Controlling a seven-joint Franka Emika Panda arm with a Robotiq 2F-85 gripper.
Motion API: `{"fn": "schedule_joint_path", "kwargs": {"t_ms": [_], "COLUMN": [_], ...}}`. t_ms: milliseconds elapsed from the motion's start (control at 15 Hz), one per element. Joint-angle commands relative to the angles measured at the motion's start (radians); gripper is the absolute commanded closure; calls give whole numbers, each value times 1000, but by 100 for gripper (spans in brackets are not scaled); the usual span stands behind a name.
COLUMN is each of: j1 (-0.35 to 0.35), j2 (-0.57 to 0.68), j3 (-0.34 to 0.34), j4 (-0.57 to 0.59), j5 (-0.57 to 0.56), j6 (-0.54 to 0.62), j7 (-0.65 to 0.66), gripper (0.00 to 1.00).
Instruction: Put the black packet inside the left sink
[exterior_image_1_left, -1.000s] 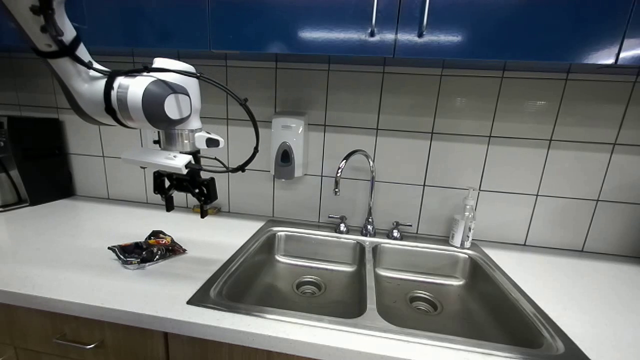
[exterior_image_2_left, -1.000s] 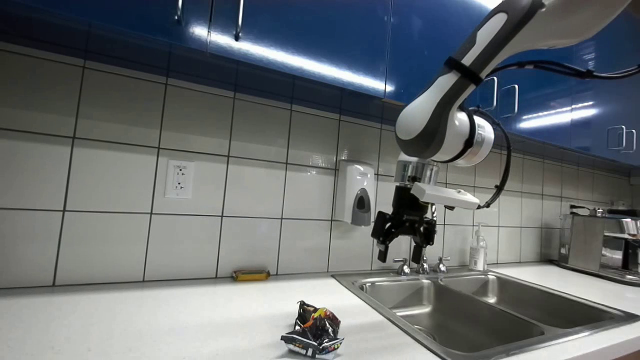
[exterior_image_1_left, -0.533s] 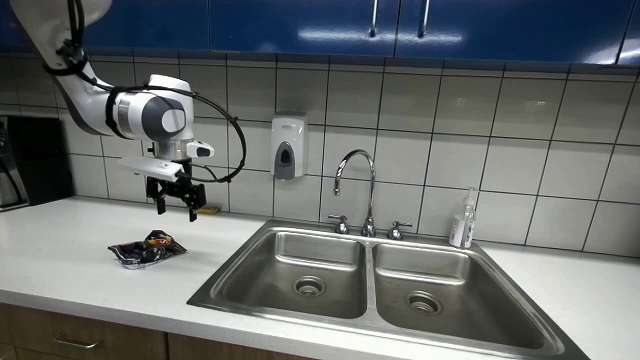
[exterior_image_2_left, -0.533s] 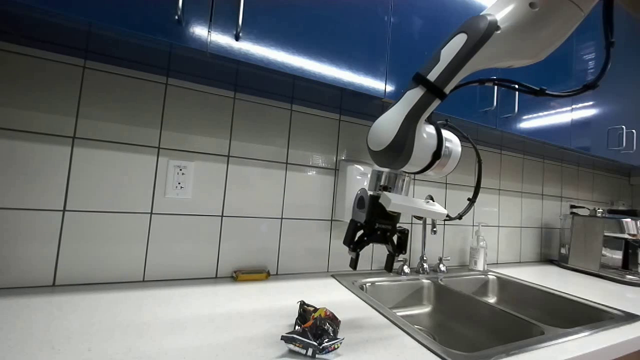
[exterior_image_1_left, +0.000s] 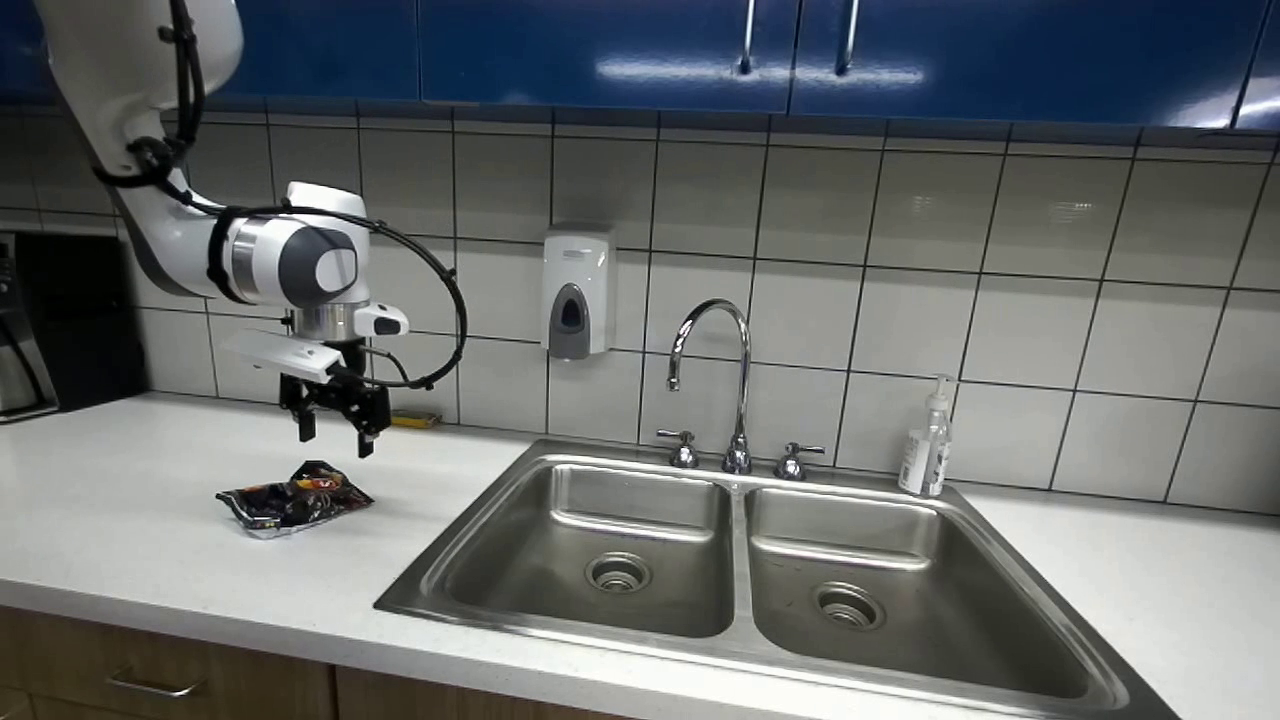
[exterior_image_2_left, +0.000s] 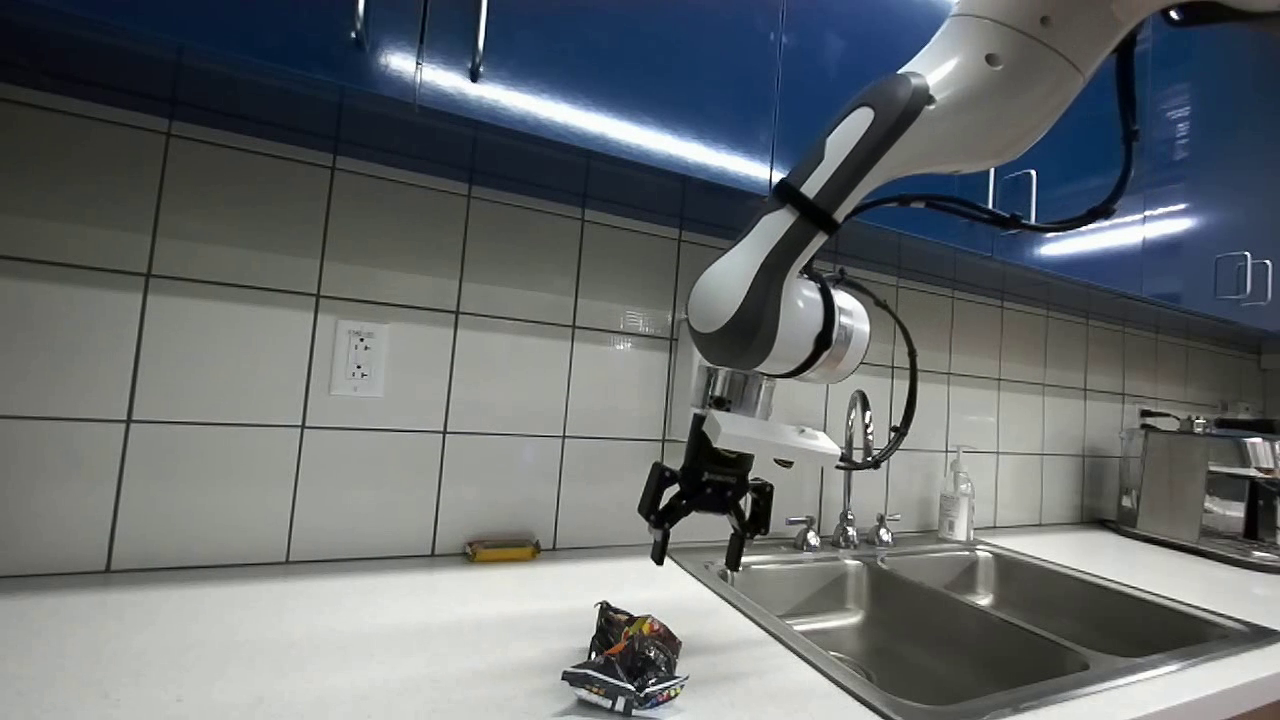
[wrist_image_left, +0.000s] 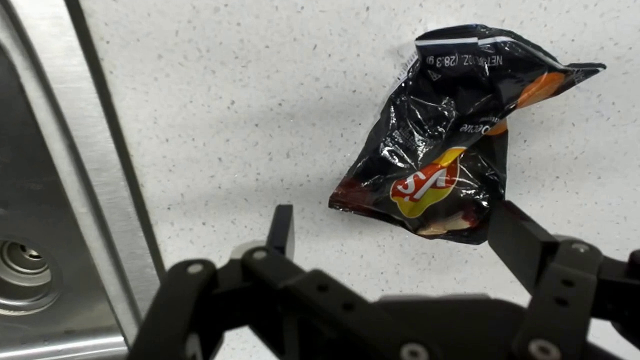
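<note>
The black packet, a crumpled snack wrapper with red, yellow and orange print, lies on the white counter in both exterior views (exterior_image_1_left: 295, 497) (exterior_image_2_left: 630, 660) and in the wrist view (wrist_image_left: 440, 125). It sits left of the left sink, an empty steel basin with a round drain (exterior_image_1_left: 520, 570) (exterior_image_2_left: 930, 640); part of the basin shows at the wrist view's left edge (wrist_image_left: 30, 165). My gripper (exterior_image_1_left: 336, 440) (exterior_image_2_left: 697, 557) is open and empty, pointing down above the counter, higher than the packet. In the wrist view the gripper's right finger (wrist_image_left: 392, 215) overlaps the packet's lower corner.
A yellow packaged bar (exterior_image_1_left: 415, 419) (exterior_image_2_left: 502, 550) lies against the tiled wall. A tall faucet (exterior_image_1_left: 742, 400) with two handles and a pump bottle (exterior_image_1_left: 926, 440) stand behind the sink. A soap dispenser (exterior_image_1_left: 578, 290) hangs on the wall. The right basin (exterior_image_1_left: 900, 600) adjoins.
My arm has moved down and toward the packet: leftward and lower in both exterior views. The gripper has stayed open. The packet has not moved.
</note>
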Motion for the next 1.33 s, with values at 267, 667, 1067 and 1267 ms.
{"fn": "schedule_joint_path", "kwargs": {"t_ms": [267, 667, 1067, 1267], "j1": [54, 92, 102, 106], "j2": [106, 143, 181, 190], "j3": [4, -2, 1, 0], "j4": [103, 128, 130, 130], "j5": [-12, -8, 4, 2], "j6": [-19, -33, -19, -13], "j7": [178, 278, 308, 308], "gripper": [0, 0, 0, 0]}}
